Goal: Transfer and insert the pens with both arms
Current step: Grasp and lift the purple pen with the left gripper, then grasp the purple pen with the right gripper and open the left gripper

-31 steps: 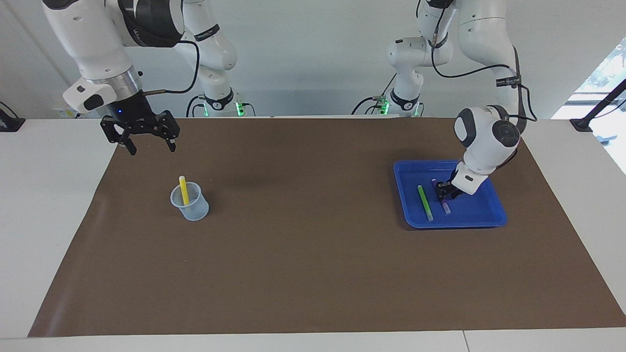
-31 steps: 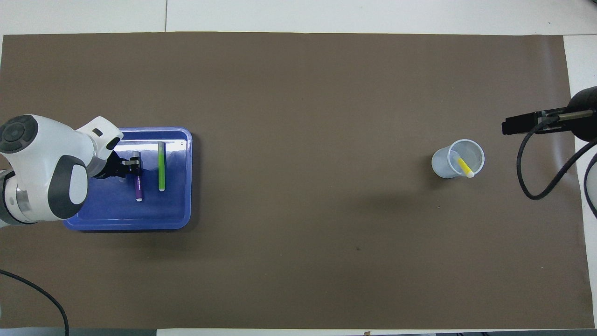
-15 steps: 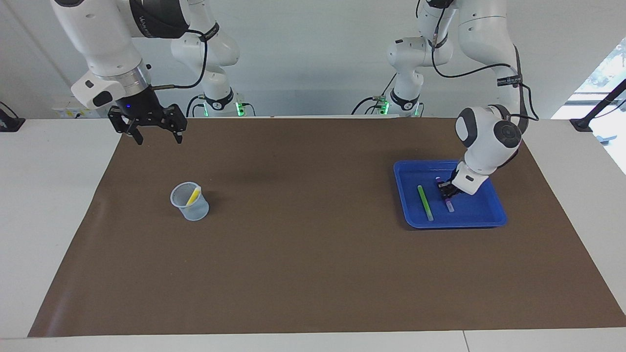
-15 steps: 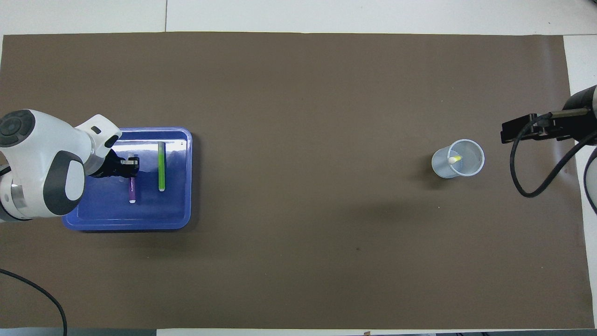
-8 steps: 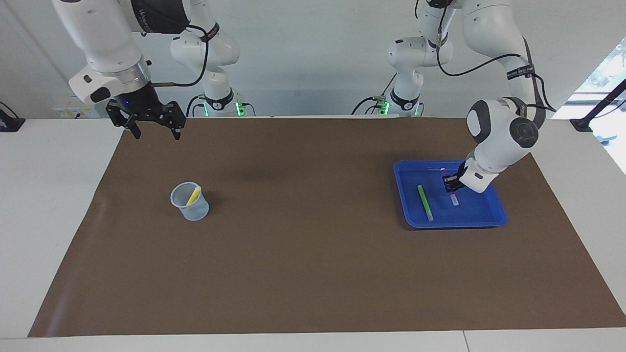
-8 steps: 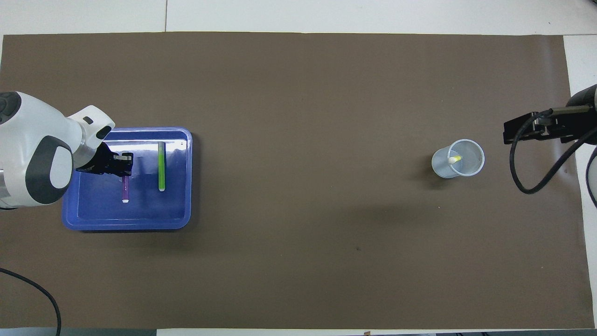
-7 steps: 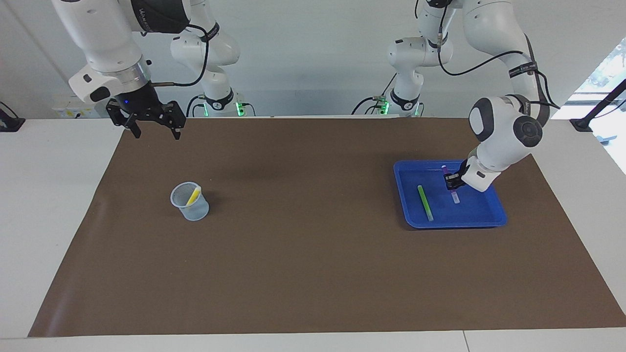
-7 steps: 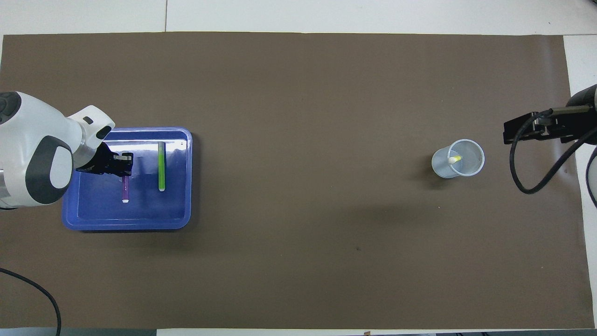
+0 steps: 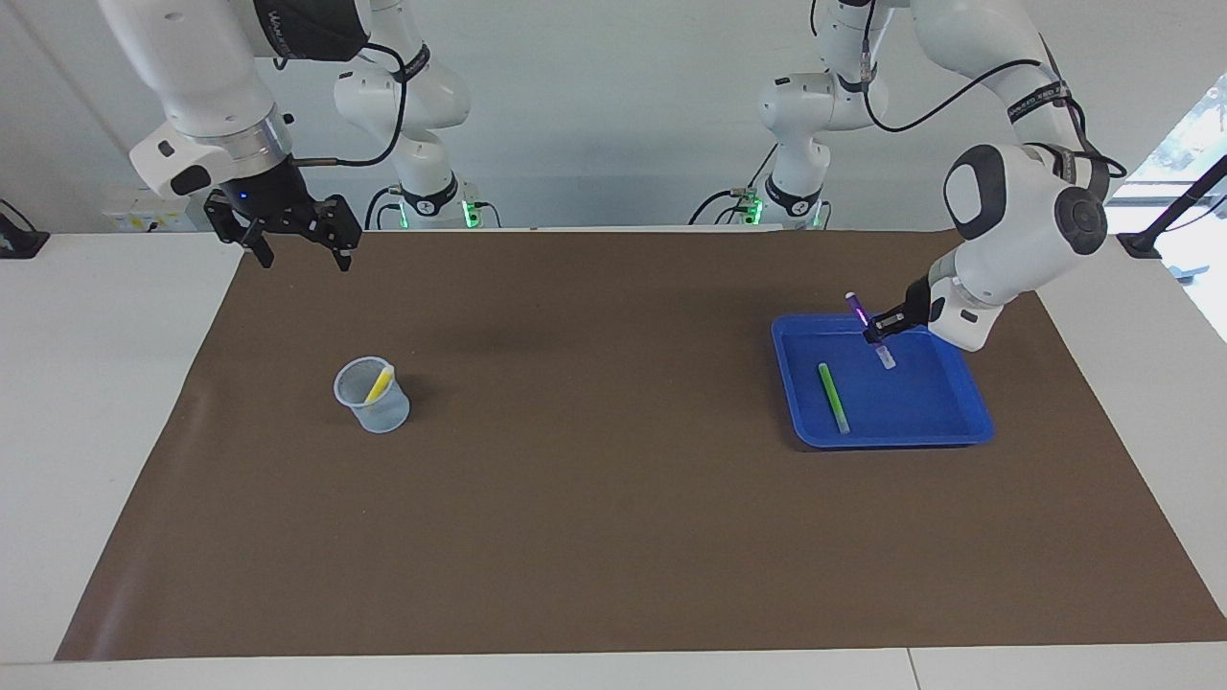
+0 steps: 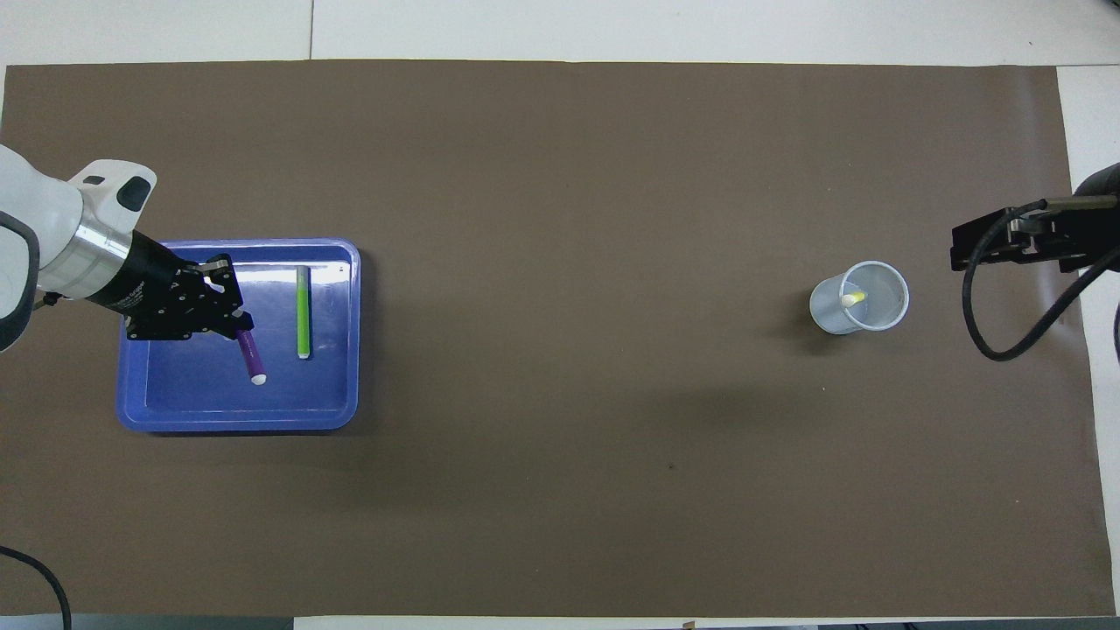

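My left gripper (image 9: 874, 331) (image 10: 234, 328) is shut on the purple pen (image 9: 858, 309) (image 10: 250, 358) and holds it in the air, tilted, over the blue tray (image 9: 968, 422) (image 10: 175, 411). The green pen (image 9: 833, 397) (image 10: 303, 311) lies flat in that tray. The yellow pen (image 9: 378, 384) (image 10: 851, 299) leans inside the clear cup (image 9: 370, 395) (image 10: 831, 311) toward the tray's end of the table. My right gripper (image 9: 301, 260) (image 10: 1006, 245) hangs open and empty above the mat's edge at the other end.
A brown mat (image 9: 594, 479) (image 10: 560, 175) covers most of the white table. The bases of my two white arms, with green lights (image 9: 431, 196), stand at the robots' edge of the table.
My left gripper has lifted the purple pen out of the tray and tilted it. My right gripper has risen and drawn back from the cup, where the yellow pen has tipped over to lean.
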Robot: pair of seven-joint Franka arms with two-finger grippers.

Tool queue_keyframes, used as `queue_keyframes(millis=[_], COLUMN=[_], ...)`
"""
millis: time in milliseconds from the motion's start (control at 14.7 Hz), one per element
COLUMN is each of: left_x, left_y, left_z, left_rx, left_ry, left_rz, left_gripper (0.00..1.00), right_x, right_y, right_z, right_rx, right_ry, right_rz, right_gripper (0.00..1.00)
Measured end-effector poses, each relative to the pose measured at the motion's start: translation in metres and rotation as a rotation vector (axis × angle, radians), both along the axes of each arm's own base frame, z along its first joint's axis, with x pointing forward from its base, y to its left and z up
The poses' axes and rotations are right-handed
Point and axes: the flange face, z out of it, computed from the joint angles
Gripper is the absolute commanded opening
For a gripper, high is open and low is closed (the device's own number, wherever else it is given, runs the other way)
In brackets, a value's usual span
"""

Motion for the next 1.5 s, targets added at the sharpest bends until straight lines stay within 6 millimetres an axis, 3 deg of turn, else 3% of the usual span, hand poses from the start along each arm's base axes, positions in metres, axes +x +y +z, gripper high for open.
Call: queue_keyframes(millis=[272,612,748,952,1224,1496], left_x=[-0.022,-0.032,-0.033,-0.041,-0.081,-0.115], left_y=[-0.06,-0.134,-0.156,-0.172,-0.214,-0.238], left_z=[0.053,0.083,0.085,0.077,0.065,0.052], left_rx=[-0.09,-0.206,-0.285,-0.393,-0.445,-0.466], left_ry=[0.133,0.34,0.427,0.517,0.517,0.518], left_rz=[0.389,0.77,0.878,0.982,1.029,1.058], left_gripper=[0.0,0.0,0.0,0.0,0.0,0.0], right_x=[-0.001,-0.003,-0.004,-0.012,-0.034,-0.046], right_y=[0.023,0.082,0.107,0.144,0.196,0.219], right_z=[0.001,0.009,0.009,-0.003,-0.017,-0.026], right_rx=[0.147,0.419,0.527,0.629,0.689,0.691], right_ry=[0.008,0.021,0.014,-0.005,-0.03,-0.055], right_rz=[-0.036,-0.094,-0.12,-0.13,-0.15,-0.152], right_gripper=[1.0,1.0,1.0,1.0,1.0,1.0])
